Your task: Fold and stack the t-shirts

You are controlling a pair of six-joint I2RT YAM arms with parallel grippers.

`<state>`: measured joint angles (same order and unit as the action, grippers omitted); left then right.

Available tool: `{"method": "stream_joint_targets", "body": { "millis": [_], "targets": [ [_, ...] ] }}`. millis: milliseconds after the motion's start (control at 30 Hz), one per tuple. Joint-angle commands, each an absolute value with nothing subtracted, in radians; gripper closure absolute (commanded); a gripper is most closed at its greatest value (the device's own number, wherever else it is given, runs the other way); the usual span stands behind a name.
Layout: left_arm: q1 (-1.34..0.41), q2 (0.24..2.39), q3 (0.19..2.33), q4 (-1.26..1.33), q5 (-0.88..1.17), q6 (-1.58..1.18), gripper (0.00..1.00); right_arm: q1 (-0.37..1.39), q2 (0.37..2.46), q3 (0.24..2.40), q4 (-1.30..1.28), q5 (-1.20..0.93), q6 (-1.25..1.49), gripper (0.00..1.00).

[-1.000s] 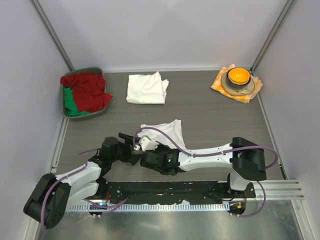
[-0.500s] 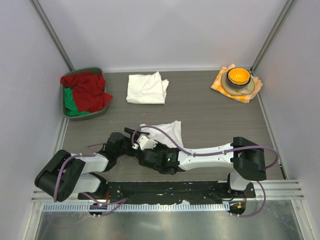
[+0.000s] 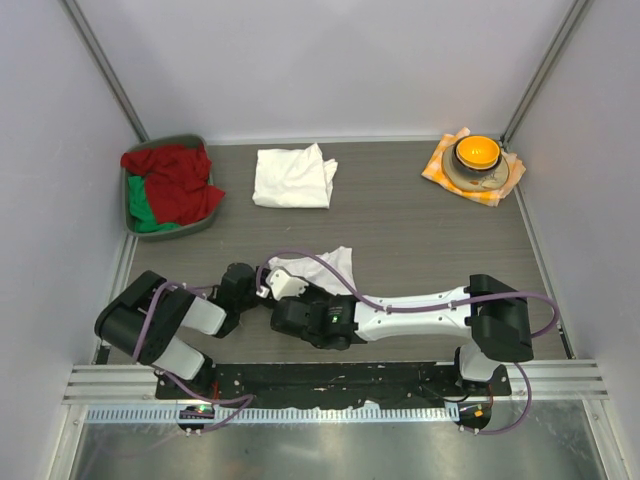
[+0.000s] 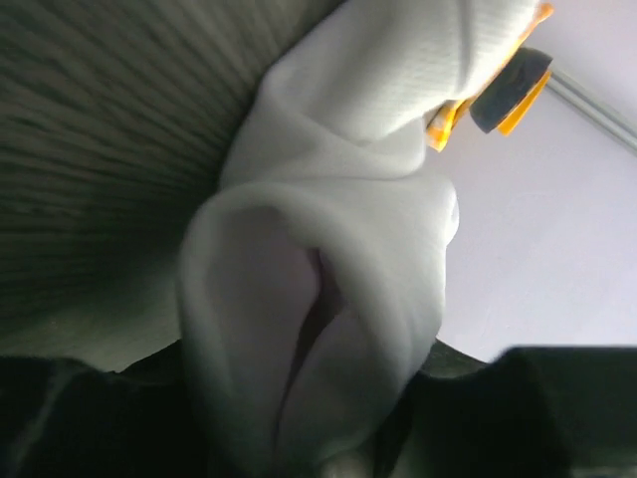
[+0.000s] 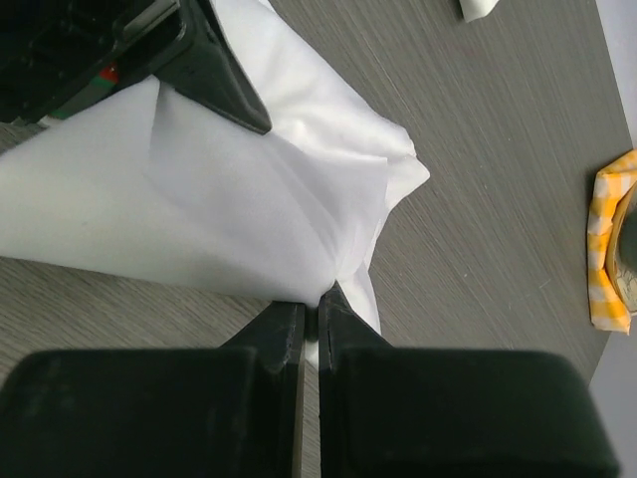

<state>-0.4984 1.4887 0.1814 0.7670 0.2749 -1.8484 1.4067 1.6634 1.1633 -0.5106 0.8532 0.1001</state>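
One white t-shirt [image 3: 293, 177] lies folded at the back of the table. A second t-shirt [image 3: 322, 264] lies crumpled mid-table, its near edge under both arms. My right gripper [image 5: 318, 299] is shut on a corner of this t-shirt [image 5: 229, 199], with cloth pinched between the jaws. From above, the right gripper [image 3: 278, 290] and left gripper [image 3: 252, 284] sit close together at the shirt's near-left edge. In the left wrist view a bunched fold of the t-shirt [image 4: 328, 249] fills the frame and runs down into my left gripper [image 4: 318, 438], which is closing on it.
A grey tray [image 3: 200, 143] at the back left holds red and green clothes [image 3: 170, 183]. An orange bowl [image 3: 476, 152] sits on a checked cloth [image 3: 436, 166] at the back right. Walls enclose the table on three sides.
My left arm swung in toward the near t-shirt and its jaws began to close from wide open onto the cloth. The shirt has bunched up toward the near left. The right gripper kept its hold.
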Motion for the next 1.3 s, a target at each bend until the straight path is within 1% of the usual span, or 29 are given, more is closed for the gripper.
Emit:
{"method": "stream_joint_targets", "body": {
  "millis": [0,67,100,167,200,233,267,300,500,567,633,800,900,933,967,1000,1067,1133,1267],
  "targets": [
    [-0.503,1.543,0.186,0.876,0.318,-1.858,0.75,1.417,1.661,1.190,-0.526,0.879,0.113,0.99],
    [-0.503,1.543,0.187,0.885,0.322,-1.850,0.87,1.424,1.660,1.183,-0.540,0.876,0.126,0.99],
    [-0.503,1.536,0.189,0.885,0.322,-1.845,1.00,1.424,1.661,1.181,-0.546,0.873,0.130,0.99],
    [-0.503,1.525,0.213,0.855,0.325,-1.809,1.00,1.427,1.664,1.175,-0.577,0.853,0.156,0.99],
    [-0.503,1.519,0.225,0.833,0.339,-1.790,1.00,1.428,1.664,1.170,-0.586,0.851,0.164,0.89],
    [-0.502,1.505,0.242,0.807,0.347,-1.764,1.00,1.433,1.666,1.164,-0.597,0.856,0.178,0.73],
    [-0.503,1.496,0.282,0.729,0.360,-1.712,1.00,1.434,1.664,1.151,-0.606,0.859,0.205,0.21],
    [-0.503,1.491,0.304,0.694,0.379,-1.680,1.00,1.434,1.663,1.144,-0.615,0.859,0.221,0.02],
    [-0.506,1.503,0.480,0.462,0.454,-1.436,1.00,1.437,1.597,1.104,-0.727,0.939,0.394,0.01],
    [-0.508,1.526,0.541,0.436,0.479,-1.385,1.00,1.436,1.560,1.100,-0.785,0.988,0.446,0.01],
    [-0.509,1.545,0.596,0.341,0.494,-1.294,1.00,1.436,1.536,1.097,-0.833,1.034,0.521,0.00],
    [-0.511,1.627,0.842,0.146,0.525,-1.106,1.00,1.410,1.462,1.083,-0.917,1.098,0.682,0.00],
    [-0.511,1.676,0.992,0.035,0.523,-0.993,1.00,1.393,1.402,1.062,-0.992,1.123,0.842,0.00],
    [-0.511,1.695,1.030,-0.035,0.522,-0.965,1.00,1.390,1.378,1.040,-1.027,1.132,0.935,0.00],
    [-0.511,1.710,1.102,-0.050,0.526,-0.918,1.00,1.387,1.353,1.025,-1.026,1.129,0.957,0.00],
    [-0.511,1.726,1.135,-0.060,0.558,-0.898,1.00,1.384,1.329,1.011,-1.028,1.129,0.983,0.00],
    [-0.511,1.773,1.220,-0.101,0.555,-0.841,1.00,1.376,1.250,0.970,-1.020,1.121,1.021,0.00],
    [-0.509,1.814,1.265,-0.110,0.558,-0.810,1.00,1.374,1.188,0.944,-1.009,1.123,1.025,0.00],
    [-0.506,1.911,1.478,-0.250,0.557,-0.701,1.00,1.371,1.126,0.910,-0.996,1.115,1.031,0.00]
  ]
}}
